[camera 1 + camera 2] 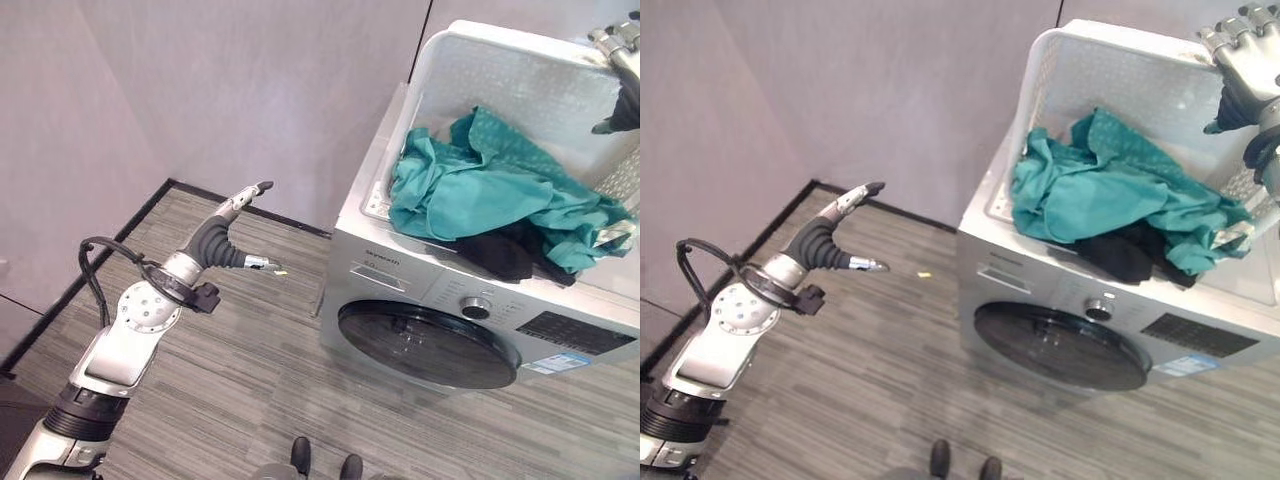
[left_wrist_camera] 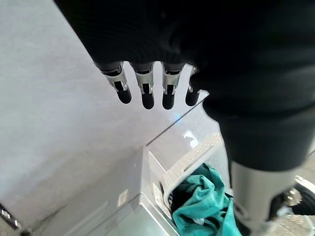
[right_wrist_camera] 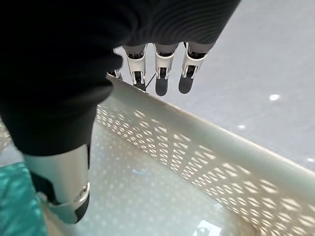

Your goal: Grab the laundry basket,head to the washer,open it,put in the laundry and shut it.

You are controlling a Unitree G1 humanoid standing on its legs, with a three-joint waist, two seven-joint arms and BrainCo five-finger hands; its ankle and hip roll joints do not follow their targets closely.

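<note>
Basket [image 1: 1120, 70] with two garments sits on one washer [image 1: 1060, 300]; both hands [image 1: 845, 215] [image 1: 1240, 55] spread.

Pale walls [image 1: 200, 90] meet grey striped floor [image 1: 250, 370].

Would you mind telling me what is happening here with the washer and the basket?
The white laundry basket, holding teal clothes and a dark garment, sits on top of the washer, whose door is closed. The right hand is open at the basket's rim; the left hand hangs open over the floor.
</note>
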